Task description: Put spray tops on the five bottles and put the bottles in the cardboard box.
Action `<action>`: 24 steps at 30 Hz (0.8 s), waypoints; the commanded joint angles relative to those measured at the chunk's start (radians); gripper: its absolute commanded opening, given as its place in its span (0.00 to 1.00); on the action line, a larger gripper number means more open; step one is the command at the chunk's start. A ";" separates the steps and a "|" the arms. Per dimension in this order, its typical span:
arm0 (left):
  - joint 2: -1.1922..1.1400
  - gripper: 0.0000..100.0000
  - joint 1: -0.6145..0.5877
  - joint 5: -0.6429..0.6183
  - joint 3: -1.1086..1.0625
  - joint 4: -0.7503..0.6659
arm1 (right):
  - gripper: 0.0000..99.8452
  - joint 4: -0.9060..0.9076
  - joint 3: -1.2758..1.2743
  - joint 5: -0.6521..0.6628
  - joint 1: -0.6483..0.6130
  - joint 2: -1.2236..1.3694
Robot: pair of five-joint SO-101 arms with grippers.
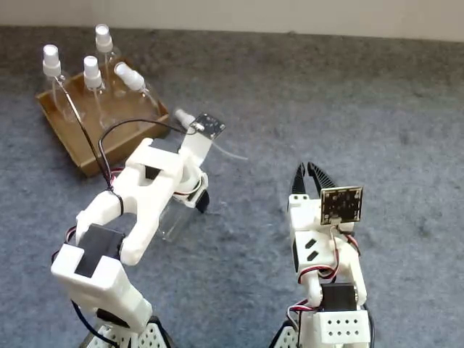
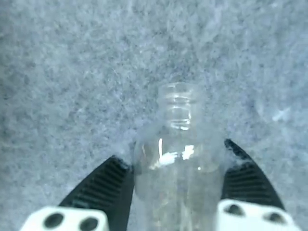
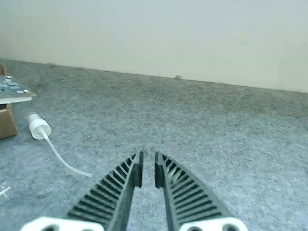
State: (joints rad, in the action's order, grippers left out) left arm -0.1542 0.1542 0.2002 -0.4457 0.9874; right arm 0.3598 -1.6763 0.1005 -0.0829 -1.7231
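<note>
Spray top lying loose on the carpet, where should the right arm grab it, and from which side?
Grip the white head of the spray top, not its thin tube, which would probably flex. It lies on its side near the box, tube trailing over open carpet, so bring the right gripper down from that open side, fingers straddling the head.

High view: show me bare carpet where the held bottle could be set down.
Free: the carpet right of the loose spray top and beyond the right gripper. Crowded: around the cardboard box, beside the left arm.
</note>
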 commanded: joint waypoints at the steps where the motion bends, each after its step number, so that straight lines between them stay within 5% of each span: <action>1: 0.033 0.14 0.007 0.009 0.024 -0.011 | 0.04 0.008 -0.154 0.012 0.008 -0.001; 6: 0.188 0.14 0.001 0.008 0.022 -0.006 | 0.04 0.008 -0.154 0.012 0.008 -0.001; 24: 0.928 0.14 0.013 0.006 0.016 0.374 | 0.04 0.008 -0.154 0.011 -0.050 -0.001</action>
State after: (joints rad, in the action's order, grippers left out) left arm 0.6252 0.1557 0.2033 -0.4457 1.2881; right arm 0.3598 -1.6763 0.1005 -0.0829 -1.7231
